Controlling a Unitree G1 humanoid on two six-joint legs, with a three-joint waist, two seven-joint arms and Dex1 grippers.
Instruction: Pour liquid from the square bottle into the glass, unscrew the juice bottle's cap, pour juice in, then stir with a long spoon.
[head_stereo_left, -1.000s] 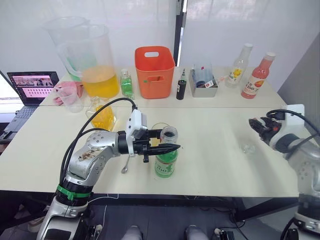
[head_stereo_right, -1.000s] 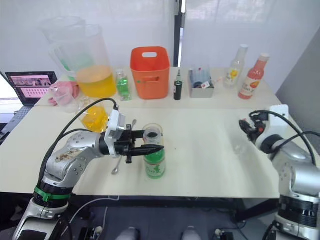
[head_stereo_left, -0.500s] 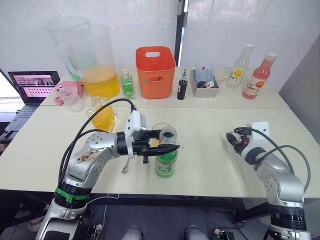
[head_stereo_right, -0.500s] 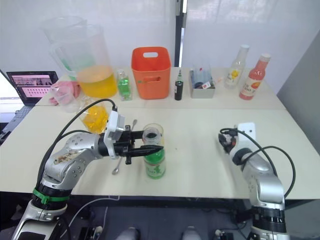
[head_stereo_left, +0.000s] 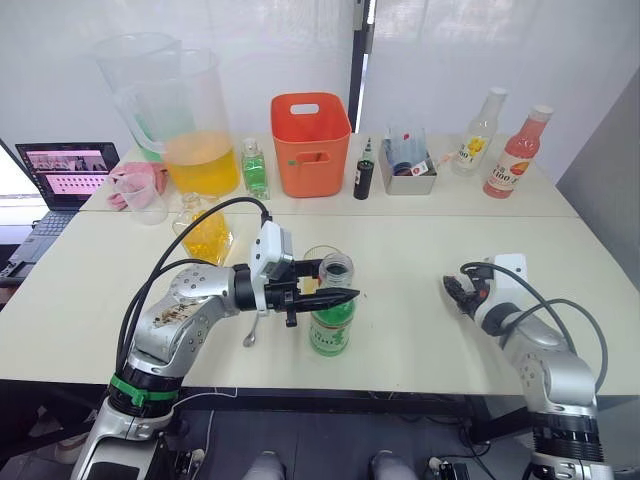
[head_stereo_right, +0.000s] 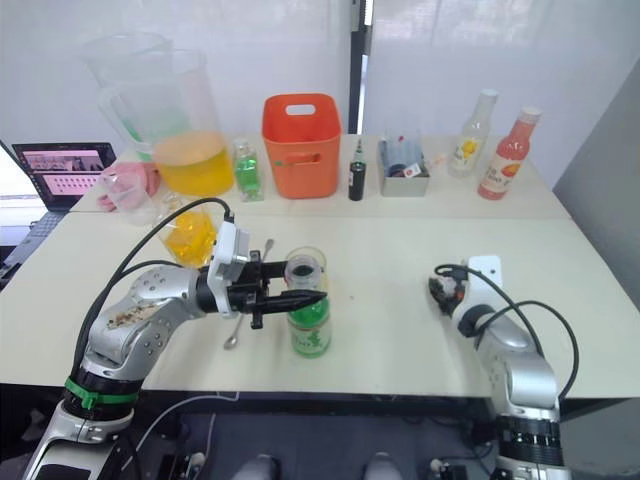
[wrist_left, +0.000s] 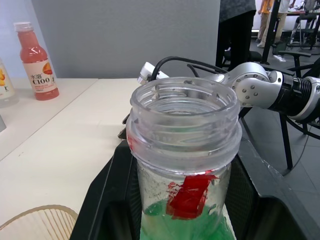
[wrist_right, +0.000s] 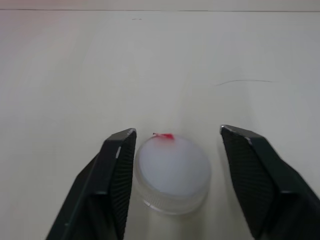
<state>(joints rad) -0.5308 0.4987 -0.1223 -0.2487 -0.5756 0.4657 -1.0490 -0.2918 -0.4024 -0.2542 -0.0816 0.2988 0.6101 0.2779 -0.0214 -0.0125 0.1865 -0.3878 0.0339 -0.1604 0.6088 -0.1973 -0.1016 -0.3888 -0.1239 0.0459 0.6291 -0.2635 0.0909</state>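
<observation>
The clear plastic juice bottle (head_stereo_left: 332, 322) of green liquid, with its green-and-white label, stands upright and uncapped near the front of the cream table (head_stereo_left: 420, 260). The left gripper (head_stereo_left: 318, 295) is closed around its neck: in the left wrist view the open threaded mouth rises between the two black fingers (wrist_left: 107, 195), which press it from either side, and a torn red strip of trim clings under the collar.

Just behind the fingers and the bottle stands the short clear straight-sided glass (head_stereo_left: 320, 262), close against the bottle's far side. On the other side of the left gripper's wrist, the thin long silver spoon (head_stereo_left: 251, 335) lies flat on the table.

Well apart, the small round white cap (wrist_right: 172, 173) with a fleck of red trim lies on the table between the right gripper's (wrist_right: 175, 180) fingers, which are spread wider than the cap. One finger is just beside its edge; the other stands clear. They hold nothing.

Judging from this, the unscrewing is done and the cap is set down, so the juice pour comes next. That calls for the left gripper to lift the bottle, bring its mouth over the glass's rim and tilt it gently. The right gripper should draw back clear of the cap without knocking it.
</observation>
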